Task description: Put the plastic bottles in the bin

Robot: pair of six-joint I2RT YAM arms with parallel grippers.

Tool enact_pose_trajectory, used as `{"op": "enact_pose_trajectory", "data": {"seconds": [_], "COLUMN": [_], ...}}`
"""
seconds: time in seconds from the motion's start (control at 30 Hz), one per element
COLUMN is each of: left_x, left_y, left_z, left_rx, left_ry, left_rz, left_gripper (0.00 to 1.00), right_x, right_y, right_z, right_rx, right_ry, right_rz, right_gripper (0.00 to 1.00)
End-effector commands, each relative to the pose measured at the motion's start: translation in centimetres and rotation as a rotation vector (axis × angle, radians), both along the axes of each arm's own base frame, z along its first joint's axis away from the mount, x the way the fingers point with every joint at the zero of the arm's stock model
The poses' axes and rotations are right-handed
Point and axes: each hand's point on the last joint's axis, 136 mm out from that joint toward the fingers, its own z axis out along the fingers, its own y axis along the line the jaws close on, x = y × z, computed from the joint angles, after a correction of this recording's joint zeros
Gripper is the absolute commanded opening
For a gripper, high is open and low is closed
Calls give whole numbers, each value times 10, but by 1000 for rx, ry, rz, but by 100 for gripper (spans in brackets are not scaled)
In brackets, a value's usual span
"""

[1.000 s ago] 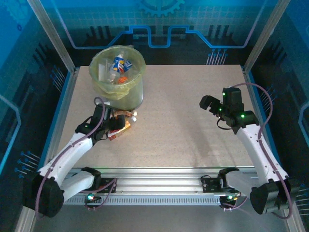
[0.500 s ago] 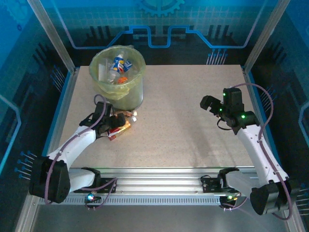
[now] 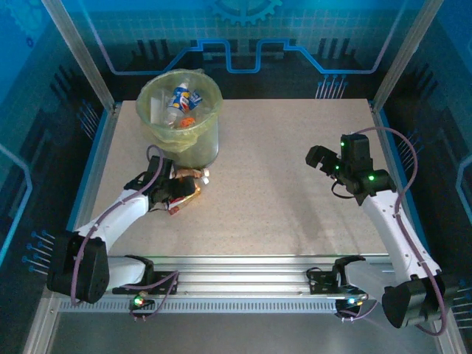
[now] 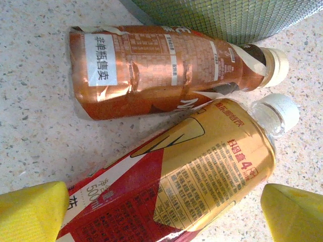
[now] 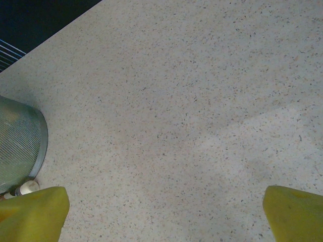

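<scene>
bottle [image 4: 212, 161] with red-gold label between wide-spread left gripper [image 4: 164, 214] jaws

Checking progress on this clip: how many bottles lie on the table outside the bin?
2. A crushed orange-brown-label bottle lies next to the bin; a red-and-gold-label bottle lies beside it, straddled by the open left gripper. Others could be hidden under the left arm.

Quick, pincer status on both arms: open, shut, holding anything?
Left pincer: open, straddling the red-and-gold bottle, not gripping it.
Right pincer: open, empty, over the table.
</scene>
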Motion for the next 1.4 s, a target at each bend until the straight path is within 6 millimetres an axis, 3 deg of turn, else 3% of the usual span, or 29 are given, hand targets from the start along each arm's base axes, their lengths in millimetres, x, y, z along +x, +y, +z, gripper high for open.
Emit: {"op": "enact_pose_trajectory", "data": {"seconds": [0.0,0.23,0.47,0.83,1.03,1.23,1.37], "left_x": [-20,-26,-18,-9,-8,-5,-4], "left_y": [-13,-41,-44,-64,-75,-92,-105], "left_z": [-7,-10,-22,-43,-53,-51,-41], "left_rx": [-54,-37,92,169,163,140,111], "left_ry": [70,96,141,218,236,222,196], "left_rz": [-17,-74,-69,-151,-174,-206,-223], "left_gripper": [99,99,99,98,82,61,60], "right_x": [1,3,4,2,6,8,8], "right_y": [2,4,5,3,5,13,19], "right_z": [4,1,0,-1,-9,-24,-36], "right_rx": [0,5,6,-9,-4,2,-36], "right_ry": [-10,-7,-6,-6,15,54,97], "right_rz": [-9,-5,1,-6,-4,12,27], "right_gripper": [100,100,100,100,100,100,100]}}
